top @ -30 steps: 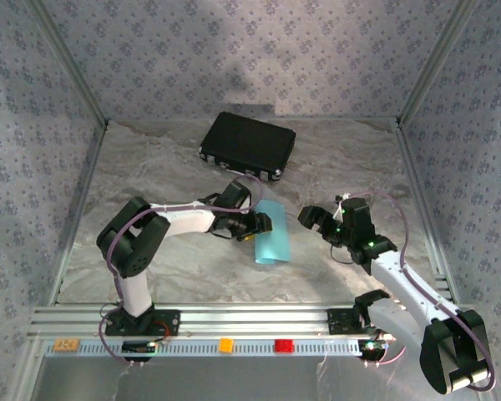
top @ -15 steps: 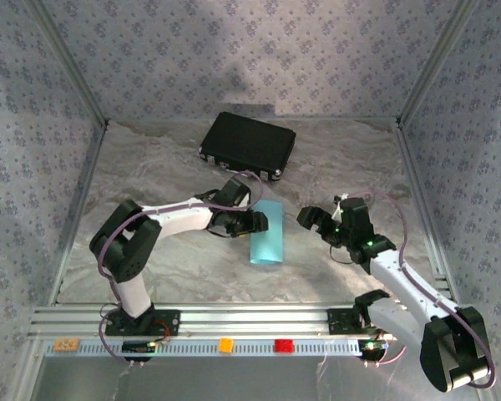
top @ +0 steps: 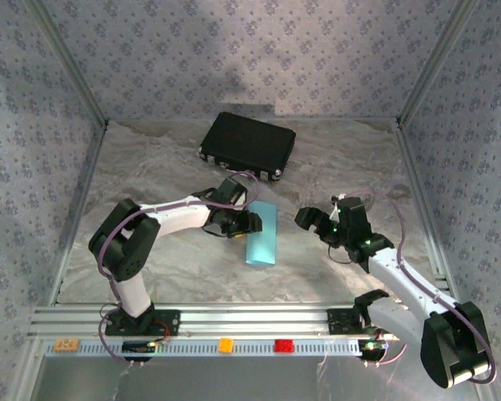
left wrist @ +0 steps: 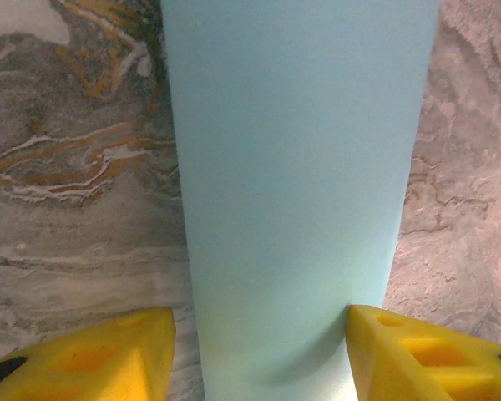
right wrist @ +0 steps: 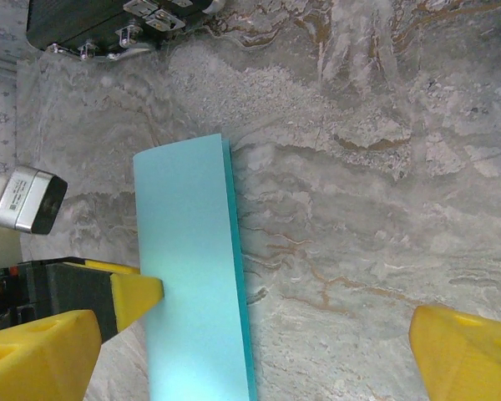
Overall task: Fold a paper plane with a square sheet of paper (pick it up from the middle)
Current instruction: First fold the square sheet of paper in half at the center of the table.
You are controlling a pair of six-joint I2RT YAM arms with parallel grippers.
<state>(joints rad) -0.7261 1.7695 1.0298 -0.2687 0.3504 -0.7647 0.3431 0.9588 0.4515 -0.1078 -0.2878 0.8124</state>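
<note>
The left claw (left wrist: 259, 351) stands partly open astride the folded light blue sheet of paper (left wrist: 292, 167), which lies flat on the tabletop (left wrist: 75, 209) between its fingers, left of the wide-open right claw (right wrist: 255, 326).

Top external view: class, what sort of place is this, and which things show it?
Probably a robot test cell: a left arm and a right arm bolted to an aluminium rail, patterned walls closing in a marbled table, with light blue paper and a black case on it.
</note>
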